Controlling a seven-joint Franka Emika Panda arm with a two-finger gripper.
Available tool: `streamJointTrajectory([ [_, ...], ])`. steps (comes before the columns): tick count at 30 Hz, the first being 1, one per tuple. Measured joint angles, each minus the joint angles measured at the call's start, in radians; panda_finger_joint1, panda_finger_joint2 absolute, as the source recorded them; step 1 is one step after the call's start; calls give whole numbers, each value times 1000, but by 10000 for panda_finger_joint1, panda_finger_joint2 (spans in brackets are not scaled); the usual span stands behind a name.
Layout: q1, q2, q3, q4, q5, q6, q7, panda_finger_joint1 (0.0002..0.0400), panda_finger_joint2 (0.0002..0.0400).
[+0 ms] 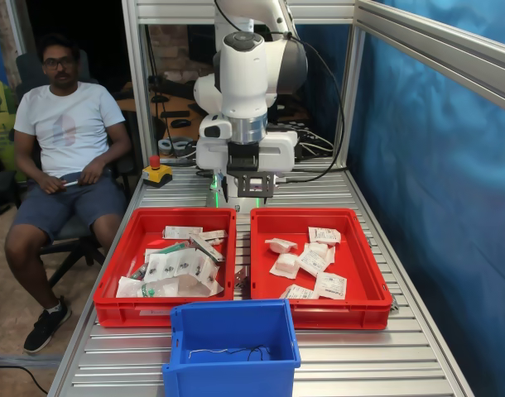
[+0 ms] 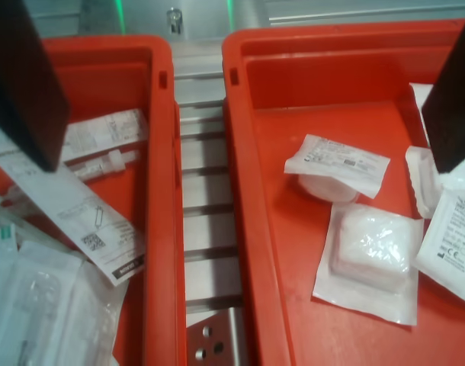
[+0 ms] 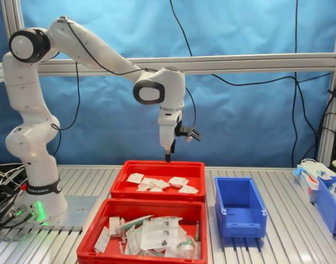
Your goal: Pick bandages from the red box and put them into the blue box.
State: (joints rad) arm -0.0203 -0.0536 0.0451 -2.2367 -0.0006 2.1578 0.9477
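The red box [image 1: 295, 228] [image 3: 157, 164] [image 2: 331, 114] holds several scattered bandages [image 1: 319, 261] [image 3: 157, 183] [image 2: 370, 252], small white sealed packets. In front of the two red trays in the first exterior view stands the blue box [image 1: 232, 343], and it is at the second exterior view's right [image 3: 239, 206]; only a thin dark wire shows inside. My gripper [image 1: 246, 197] [image 3: 168, 157] [image 2: 245, 166] hangs open, well above the trays' far ends near the gap between them. Nothing is between its dark fingers [image 2: 23, 84].
A second red tray [image 1: 120, 273] [image 3: 151, 204] [image 2: 160, 152], heaped with long clear strips and wrappers, lies beside the red box. A seated person [image 1: 66, 141] and a red stop button [image 1: 156, 172] are at the first exterior view's left. Another blue bin [image 3: 330, 198] stands at the second exterior view's right.
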Motion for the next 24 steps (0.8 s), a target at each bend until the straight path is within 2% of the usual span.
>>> streamJointTrajectory([
  [16,3,12,-6,-82,0,154,0,400,400],
  [24,31,47,-6,-86,0,187,0,400,400],
])
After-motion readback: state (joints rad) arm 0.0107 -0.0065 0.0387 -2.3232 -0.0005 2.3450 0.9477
